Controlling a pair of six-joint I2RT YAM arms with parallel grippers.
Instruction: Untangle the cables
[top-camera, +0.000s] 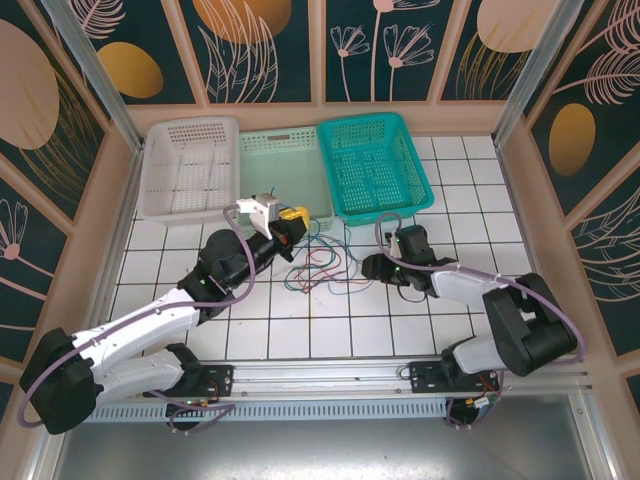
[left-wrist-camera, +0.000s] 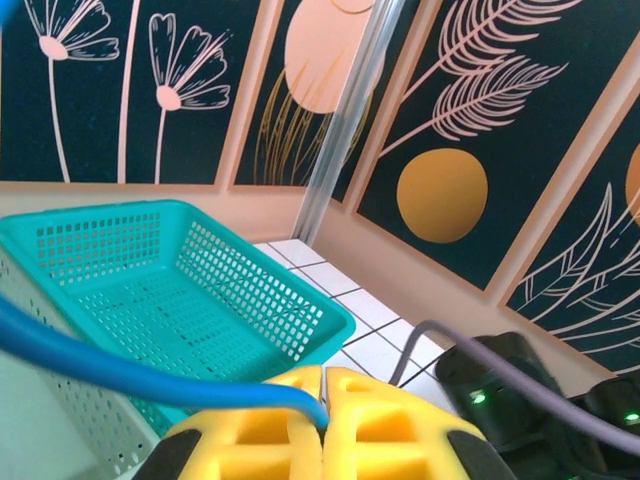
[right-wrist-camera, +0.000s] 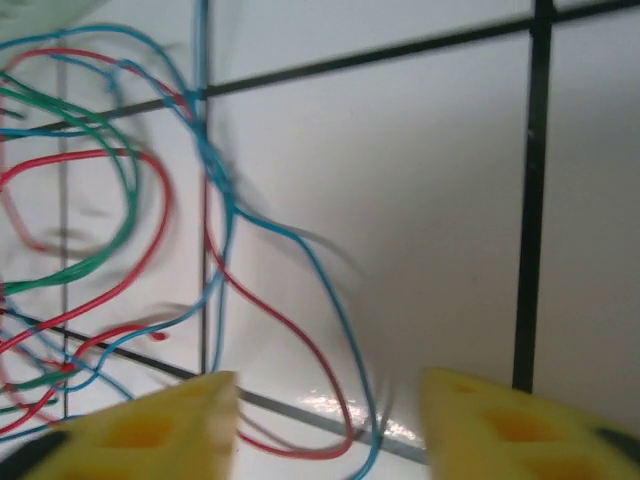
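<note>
Cables (top-camera: 318, 268) lie in a loose blue, green and red tangle on the tiled table (top-camera: 300, 330), between my arms. My left gripper (left-wrist-camera: 323, 388) is pinched tight on a blue cable (left-wrist-camera: 100, 365), which looks light, limp and liable to slip. My right gripper (right-wrist-camera: 328, 405) has its fingers apart over a blue-and-red loop (right-wrist-camera: 340, 330). I judge a free bend, clear of crossings, the best hold.

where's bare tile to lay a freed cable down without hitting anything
Bare patches of the white tiled table: near edge between the left arm and right arm; right of the teal mesh basket. Crowded: thin coloured cables tangled mid-table.
</note>
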